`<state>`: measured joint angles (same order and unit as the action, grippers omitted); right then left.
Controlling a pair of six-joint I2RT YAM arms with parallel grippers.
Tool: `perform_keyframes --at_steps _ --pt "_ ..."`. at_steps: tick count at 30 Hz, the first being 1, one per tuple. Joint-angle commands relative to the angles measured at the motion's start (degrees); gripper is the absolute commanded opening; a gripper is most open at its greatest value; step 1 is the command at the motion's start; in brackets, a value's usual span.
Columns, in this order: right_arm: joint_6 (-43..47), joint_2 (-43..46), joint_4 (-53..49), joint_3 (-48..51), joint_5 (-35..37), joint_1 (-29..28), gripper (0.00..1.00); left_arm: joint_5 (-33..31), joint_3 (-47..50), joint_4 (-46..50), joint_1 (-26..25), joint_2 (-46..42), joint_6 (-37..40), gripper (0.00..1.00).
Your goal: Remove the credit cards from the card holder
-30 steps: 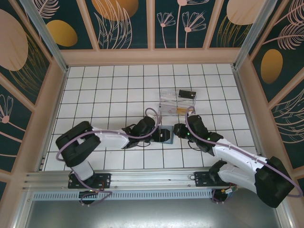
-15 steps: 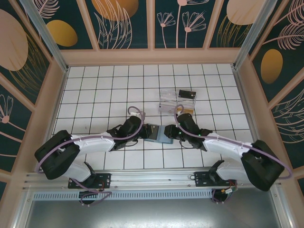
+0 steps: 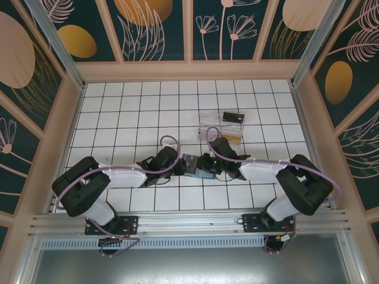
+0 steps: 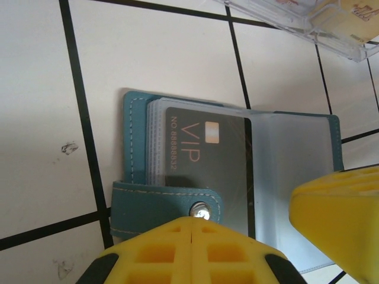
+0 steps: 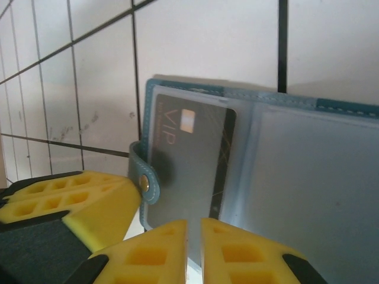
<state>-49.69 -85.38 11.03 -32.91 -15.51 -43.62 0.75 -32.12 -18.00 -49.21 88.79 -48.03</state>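
At the top view's centre the card holder (image 3: 193,165) lies open, left gripper (image 4: 192,228) closed tight by its strap (image 4: 166,204), right gripper (image 5: 193,228) a narrow slit at the VIP card (image 5: 189,171), gripping or not I cannot tell; drawing out this first card seems the step, needing a straight outward slide.

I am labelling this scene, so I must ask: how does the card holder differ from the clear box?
The holder is teal and opaque; the box is clear. The holder lies open and flat, nearer the arms; the box sits behind it. Both rest on the tiled table.
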Motion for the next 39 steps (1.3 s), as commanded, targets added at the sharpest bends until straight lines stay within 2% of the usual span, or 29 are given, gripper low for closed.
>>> perform_keyframes --at_steps 1,8,22,31,39 --pt "-1.88 -1.76 0.59 -1.81 -1.11 -0.51 0.17 -0.63 1.28 -1.83 0.38 1.07 0.90 0.08" --pt "-2.52 -3.37 0.22 -1.89 -1.10 -0.33 0.20 0.53 3.18 -3.59 0.30 1.47 -0.39 0.08" --pt "-2.98 -5.52 0.17 -2.82 -1.83 -0.02 0.21 2.96 3.99 -6.19 0.27 2.49 -1.84 0.02" --pt "-3.21 -4.01 -0.06 -1.66 -0.85 0.31 0.13 1.36 3.60 -3.59 0.29 2.49 -2.49 0.00" --pt "-4.03 -2.38 3.13 1.23 -2.07 1.27 0.18 0.65 2.64 -1.56 0.35 4.08 -3.13 0.00"
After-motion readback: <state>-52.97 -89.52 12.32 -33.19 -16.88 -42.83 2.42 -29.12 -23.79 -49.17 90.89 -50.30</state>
